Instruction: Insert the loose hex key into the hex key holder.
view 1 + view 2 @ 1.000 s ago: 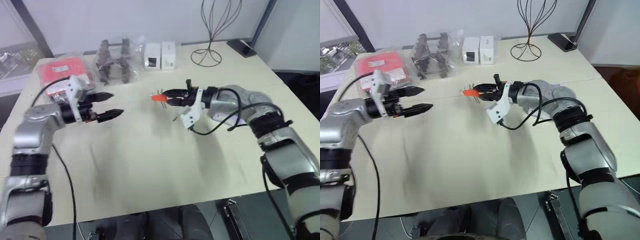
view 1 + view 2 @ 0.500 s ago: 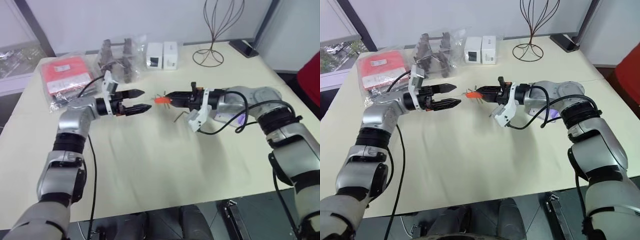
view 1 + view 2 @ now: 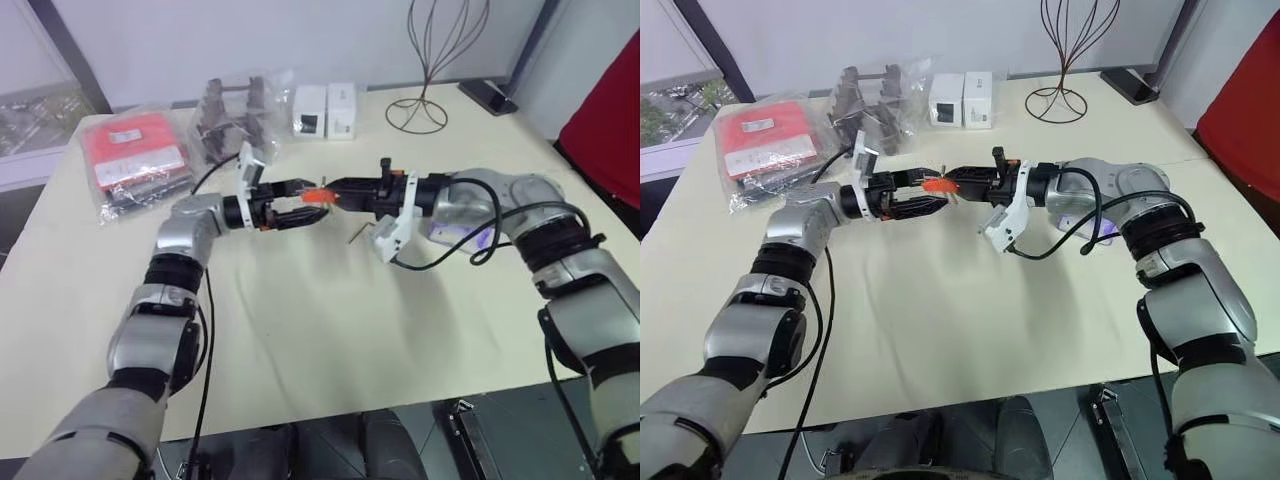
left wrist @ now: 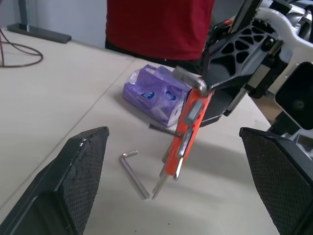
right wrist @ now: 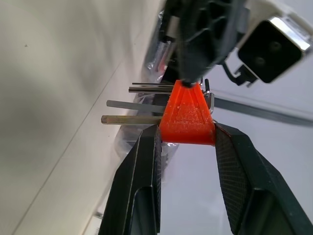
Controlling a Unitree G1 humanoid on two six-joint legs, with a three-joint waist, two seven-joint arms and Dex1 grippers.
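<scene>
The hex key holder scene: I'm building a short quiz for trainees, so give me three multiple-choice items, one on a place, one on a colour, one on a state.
1. Where is the loose hex key?
A. lying on the table
B. in the left pincer
C. inside the purple bag

2. What colour is the hex key holder?
A. blue
B. red-orange
C. green

3. How does the left pincer stand?
A. shut on the loose key
B. shut on the holder
C. open, holding nothing

Answers:
1 A: the key lies flat on the table, below the raised holder.
2 B: the plastic block is red-orange, clamped in the right pincer.
3 C: its fingers stand wide apart on either side of the holder, gripping nothing.
</scene>
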